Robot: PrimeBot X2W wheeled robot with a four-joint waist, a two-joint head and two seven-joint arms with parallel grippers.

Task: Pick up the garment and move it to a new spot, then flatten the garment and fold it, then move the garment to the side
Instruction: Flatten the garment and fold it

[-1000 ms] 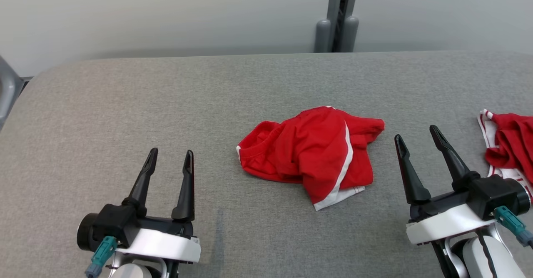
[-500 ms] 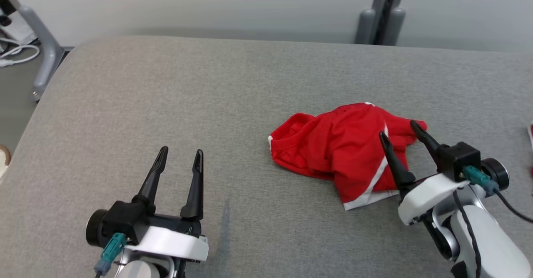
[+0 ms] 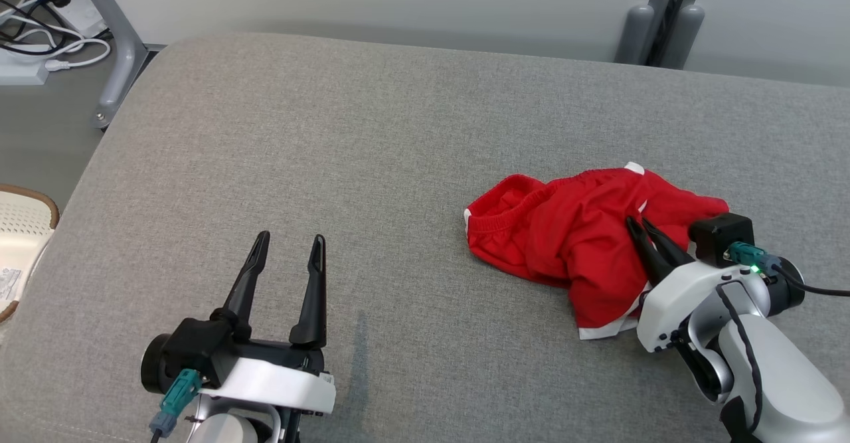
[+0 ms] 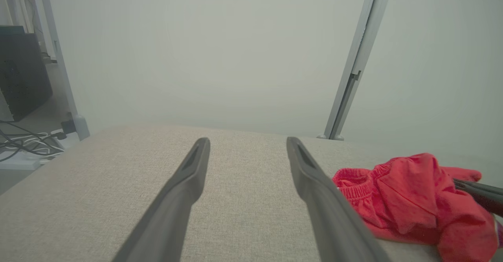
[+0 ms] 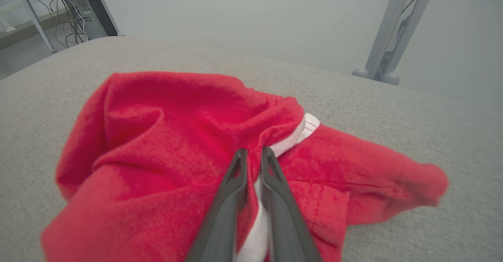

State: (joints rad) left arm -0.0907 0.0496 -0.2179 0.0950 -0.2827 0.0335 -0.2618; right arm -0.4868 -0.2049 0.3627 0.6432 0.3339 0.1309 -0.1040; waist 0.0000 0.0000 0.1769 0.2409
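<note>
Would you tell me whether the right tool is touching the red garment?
Touching: the right wrist view shows the right tool pinching the red garment.

White wrist shells [image 3: 265,386], black tapered jaws — teal connectors [image 3: 174,393]

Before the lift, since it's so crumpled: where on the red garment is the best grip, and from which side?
Grip the raised fold beside the white stripe, near the red garment's right edge, coming in low from the right. That ridge stands up off the grey padded surface, so two thin fingers can pinch it. The right hand is nearest and is closed on that spot.
</note>
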